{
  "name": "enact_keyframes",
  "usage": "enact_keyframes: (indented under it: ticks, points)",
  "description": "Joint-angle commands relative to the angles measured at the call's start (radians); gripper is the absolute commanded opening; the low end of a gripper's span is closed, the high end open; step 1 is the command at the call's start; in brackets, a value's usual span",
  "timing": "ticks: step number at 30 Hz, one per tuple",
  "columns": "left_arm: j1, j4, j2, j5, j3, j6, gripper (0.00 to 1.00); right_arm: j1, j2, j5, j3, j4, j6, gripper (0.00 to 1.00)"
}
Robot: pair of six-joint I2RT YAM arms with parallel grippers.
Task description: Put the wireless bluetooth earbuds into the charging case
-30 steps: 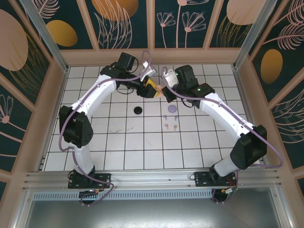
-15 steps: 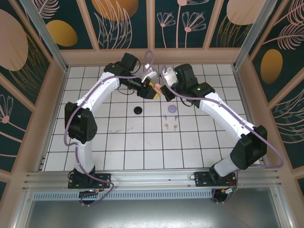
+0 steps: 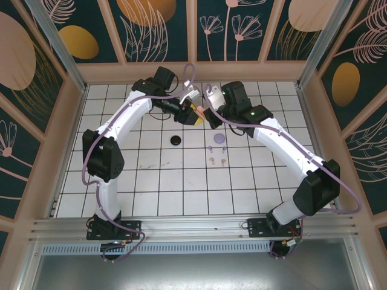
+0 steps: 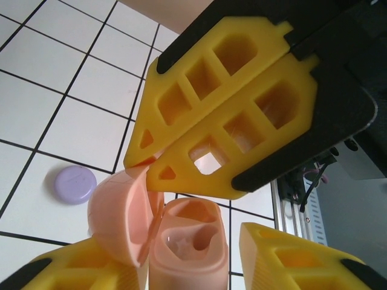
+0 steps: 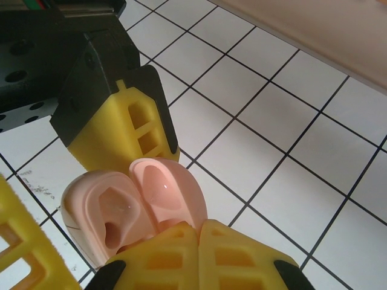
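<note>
White tiles (image 3: 157,181) ruled in black run out to a pale wooden frame (image 3: 193,71) and dark panels (image 3: 163,36) painted with leaves. Above the far middle, my left gripper (image 4: 187,266) straddles the open pink charging case (image 4: 187,241); I cannot tell whether it clamps. My right gripper (image 5: 198,232) is pressed closed on it. Two pinkish earbuds (image 3: 213,161) lie on the tiles nearer, right of centre.

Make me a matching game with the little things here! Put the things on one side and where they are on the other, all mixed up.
Things:
1 case
2 black disc
3 lavender disc
4 tan earbuds

Places, as the top view shows them:
A lowest of the four
B up in the air, lid open
C farthest left
D lying flat, right of the black disc

Pairs: 1-B, 2-C, 3-D, 4-A
</note>
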Motion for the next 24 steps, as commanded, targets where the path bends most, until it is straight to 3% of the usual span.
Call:
enact_keyframes:
  ticks: [1, 12, 16, 17, 24]
  points:
    - [0.011, -0.01, 0.009, 0.053, 0.031, 0.033, 0.38, 0.011, -0.016, -0.004, 0.025, 0.017, -0.018, 0.0]
    - [0.016, 0.026, 0.007, 0.086, 0.004, 0.018, 0.07, 0.011, -0.021, 0.008, 0.038, 0.035, 0.013, 0.02]
    - [0.018, 0.124, -0.028, 0.092, -0.066, -0.021, 0.0, 0.01, -0.045, 0.027, 0.043, 0.053, 0.056, 0.4]
    - [0.019, 0.165, -0.044, 0.088, -0.098, -0.04, 0.0, 0.008, -0.058, 0.028, 0.04, 0.053, 0.066, 0.46]
    - [0.058, 0.62, -0.264, 0.026, -0.42, -0.271, 0.0, 0.007, -0.223, 0.004, -0.033, -0.009, 0.201, 0.56]
